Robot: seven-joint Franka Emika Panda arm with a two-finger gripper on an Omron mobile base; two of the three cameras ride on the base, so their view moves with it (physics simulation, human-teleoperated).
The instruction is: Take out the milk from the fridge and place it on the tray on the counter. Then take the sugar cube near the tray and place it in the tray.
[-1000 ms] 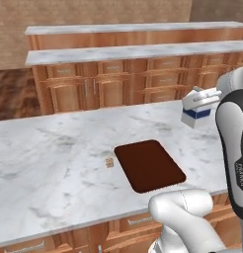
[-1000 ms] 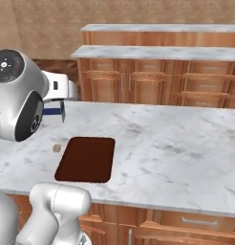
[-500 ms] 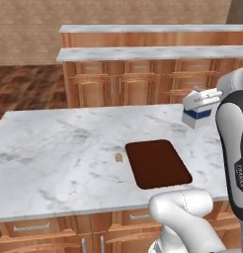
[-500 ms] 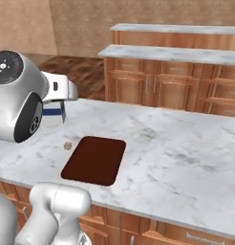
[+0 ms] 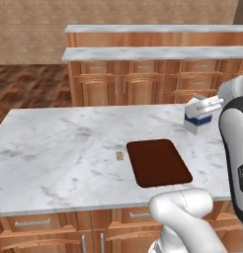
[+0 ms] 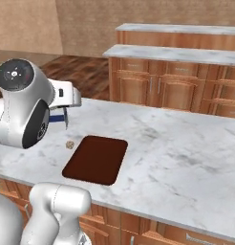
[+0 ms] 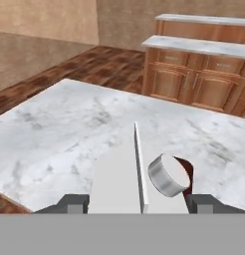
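Note:
My gripper [image 5: 208, 103] is shut on the milk [image 5: 197, 117], a white gable-top carton with a dark blue band, held above the counter [image 5: 54, 148] to the right of the tray [image 5: 158, 162]. In the hand view the carton's white top and grey cap [image 7: 167, 174] sit between my dark fingertips [image 7: 74, 202], and a sliver of the tray [image 7: 187, 172] shows behind the cap. The sugar cube [image 5: 120, 156] lies just left of the tray. In the right base view the gripper [image 6: 66, 101] hangs over the counter [image 6: 186, 153] behind the tray [image 6: 96, 159] and cube [image 6: 69, 144]. The fridge is out of view.
Higher marble-topped wooden cabinets [image 5: 153, 74] stand behind the counter across a strip of wooden floor [image 5: 29, 86]. My own white arm [image 6: 24, 110] rises close to the counter's near edge. Drawers [image 5: 34, 222] run under the counter top.
The whole picture has shifted, so the base has driven along the counter and turned. The milk stays in my shut gripper. Tray and cube lie as before on the counter.

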